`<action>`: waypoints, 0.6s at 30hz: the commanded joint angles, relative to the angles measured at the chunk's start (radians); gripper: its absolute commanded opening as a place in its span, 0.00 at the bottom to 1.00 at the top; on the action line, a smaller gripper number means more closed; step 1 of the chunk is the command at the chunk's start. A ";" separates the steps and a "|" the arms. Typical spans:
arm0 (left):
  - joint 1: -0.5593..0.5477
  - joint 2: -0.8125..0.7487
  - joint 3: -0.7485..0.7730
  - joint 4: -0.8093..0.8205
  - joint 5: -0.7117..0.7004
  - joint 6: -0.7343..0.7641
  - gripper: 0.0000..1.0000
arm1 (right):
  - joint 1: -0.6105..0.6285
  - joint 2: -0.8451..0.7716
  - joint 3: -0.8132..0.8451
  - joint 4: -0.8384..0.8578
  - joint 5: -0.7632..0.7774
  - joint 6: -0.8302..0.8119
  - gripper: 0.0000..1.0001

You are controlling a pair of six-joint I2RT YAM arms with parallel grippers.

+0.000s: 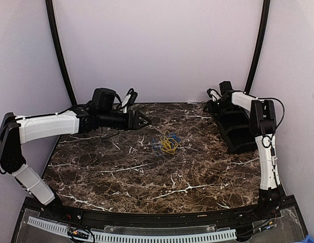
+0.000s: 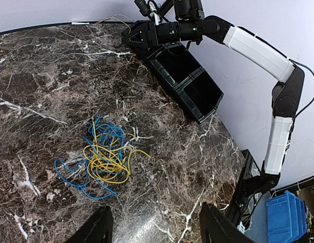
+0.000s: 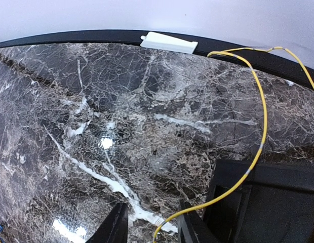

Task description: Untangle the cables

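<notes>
The left end effector (image 1: 143, 120) hovers just left of the middle of the worktop (image 1: 121, 172), fingers spread wide and holding nothing. Judging by its wrist view, it sits just back from the work, so the tangle lies in plain sight ahead of it. The cables (image 1: 167, 144), blue and yellow loops knotted into one small heap, lie at about 4 o'clock from it, near the worktop's middle, and neither arm touches them. Yellow sits mostly on top with blue strands trailing out beneath, so the heap looks far from sorted. At about 3 o'clock from the heap stands a black bin (image 1: 238, 132) with three compartments, all apparently empty. It probably serves as the drop for freed strands. The right end effector (image 3: 153, 215) reaches past the bin's far end, toward 1 o'clock on the worktop, its fingers apart. One yellow cable (image 3: 262, 126) runs between them unpinched, crosses the bin's rim and arcs up to the worktop's far edge. It reads as a strand set apart from the heap, where it cannot re-tangle.
</notes>
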 commanded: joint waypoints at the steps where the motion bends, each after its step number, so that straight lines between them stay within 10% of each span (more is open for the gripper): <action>1: -0.006 -0.009 0.020 0.019 0.017 -0.004 0.62 | 0.011 0.020 0.027 -0.014 0.053 -0.013 0.31; 6: -0.007 -0.013 0.013 0.021 0.017 -0.004 0.62 | 0.011 -0.021 0.023 -0.008 0.063 -0.011 0.01; 18: -0.008 -0.008 -0.010 0.058 0.033 -0.009 0.62 | -0.029 -0.350 -0.149 0.068 0.138 -0.083 0.00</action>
